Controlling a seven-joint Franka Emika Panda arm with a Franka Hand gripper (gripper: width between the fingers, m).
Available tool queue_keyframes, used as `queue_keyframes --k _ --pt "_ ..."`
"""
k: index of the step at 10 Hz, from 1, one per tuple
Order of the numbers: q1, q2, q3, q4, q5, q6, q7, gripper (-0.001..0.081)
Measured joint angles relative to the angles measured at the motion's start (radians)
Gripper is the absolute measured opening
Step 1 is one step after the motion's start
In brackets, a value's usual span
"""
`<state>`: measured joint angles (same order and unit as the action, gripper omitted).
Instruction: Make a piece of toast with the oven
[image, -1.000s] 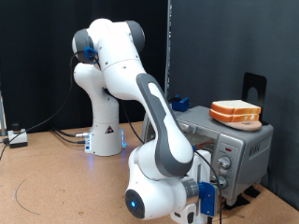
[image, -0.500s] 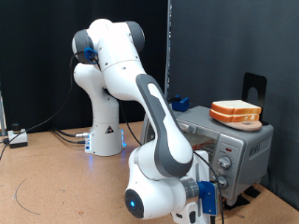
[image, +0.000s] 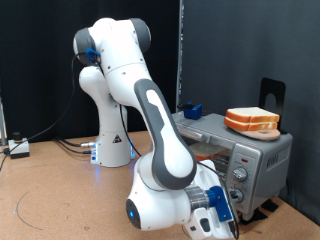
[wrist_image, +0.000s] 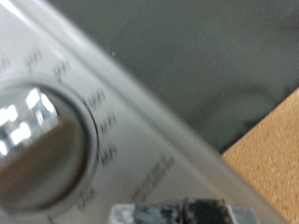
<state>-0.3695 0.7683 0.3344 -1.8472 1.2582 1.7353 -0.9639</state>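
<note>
1. Exterior view: the white arm (image: 150, 110) bends low in the foreground, and its claw (image: 222, 212) sits at the exterior view's bottom, just in front of the oven (image: 235, 150) near its knob panel. The claw is closed; nothing shows between its fingers.
2. Same view: the oven is a boxy silver-grey unit on the brown counter (image: 50, 190), at the exterior view's right. Small round knobs (image: 238, 175) run down its front panel.
3. Same view: the piece of toast (image: 252, 120) lies on the oven's roof, in a short stack: pale tan faces, orange-brown crusts. A small blue block (image: 192, 109) sits on top of the oven.
4. Wrist view: blurred, very close. A large shiny knob (wrist_image: 33, 140) with printed dial marks fills the frame on the oven's pale panel (wrist_image: 140, 121); brown counter (wrist_image: 271, 149) shows past its edge. A dark fingertip (wrist_image: 187, 214) is at the frame's edge.
</note>
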Motion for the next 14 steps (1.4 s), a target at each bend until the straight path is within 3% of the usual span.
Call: queue_keyframes --k 3,6,9,10,11,12,13,14 --pt "0.000 -0.026 0.005 0.006 0.001 -0.003 0.062 0.0004" --pt "0.000 -0.040 0.001 0.012 -0.059 -0.015 0.222 0.0003" --pt "0.001 -0.040 -0.012 0.019 -0.127 -0.015 0.275 0.0003" --pt "0.001 -0.040 -0.016 0.019 -0.134 -0.015 0.280 0.0125" --pt "0.001 -0.039 -0.019 0.019 -0.138 -0.015 0.285 0.0125" --pt "0.001 -0.036 -0.020 0.019 -0.140 -0.015 0.290 0.0322" --pt "0.002 -0.032 -0.021 0.018 -0.142 -0.015 0.297 0.0460" --pt "0.005 -0.028 -0.021 0.018 -0.143 -0.015 0.309 0.0460"
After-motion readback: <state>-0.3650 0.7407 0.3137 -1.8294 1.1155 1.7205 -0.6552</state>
